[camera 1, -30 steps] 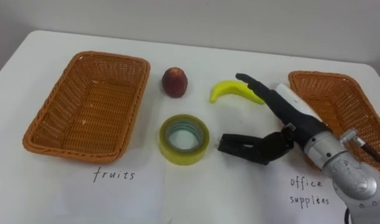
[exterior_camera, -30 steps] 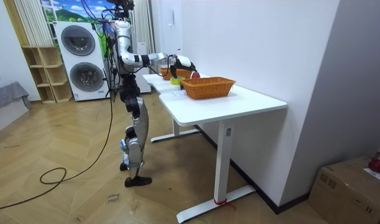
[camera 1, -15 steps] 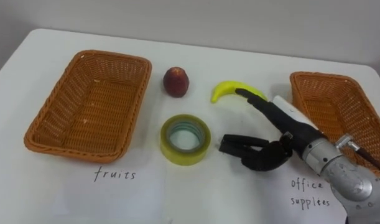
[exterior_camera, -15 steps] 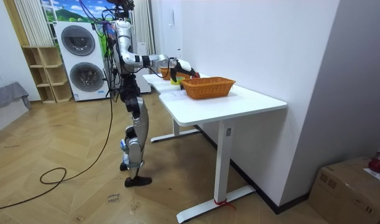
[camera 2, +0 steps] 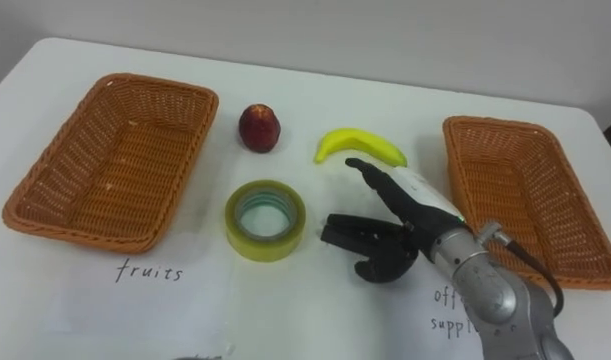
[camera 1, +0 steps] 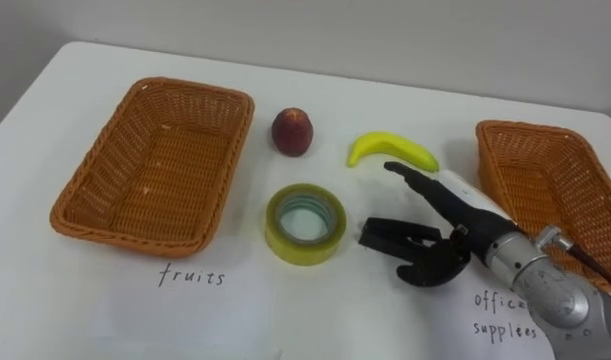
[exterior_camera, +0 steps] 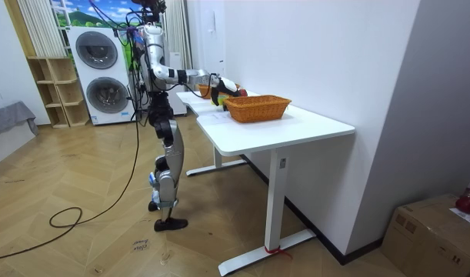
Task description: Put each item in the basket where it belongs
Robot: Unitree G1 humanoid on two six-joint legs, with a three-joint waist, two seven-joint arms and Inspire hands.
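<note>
Reaching over the half-hidden office label (camera 2: pixel 445 297), right hand (camera 2: pixel 397 252) splayed beside tape (camera 2: pixel 265 246)

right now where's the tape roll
In the left eye view the tape roll lies flat mid-table, between the fruits basket on its left and the right hand on its right, with the peach behind it.

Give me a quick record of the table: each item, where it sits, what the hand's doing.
left basket: empty
right basket: empty
peach: on table, beside left basket
banana: on table, right of peach
tape roll: on table, in front of peach
right hand: open, holding nothing, between tape roll and right basket
</note>
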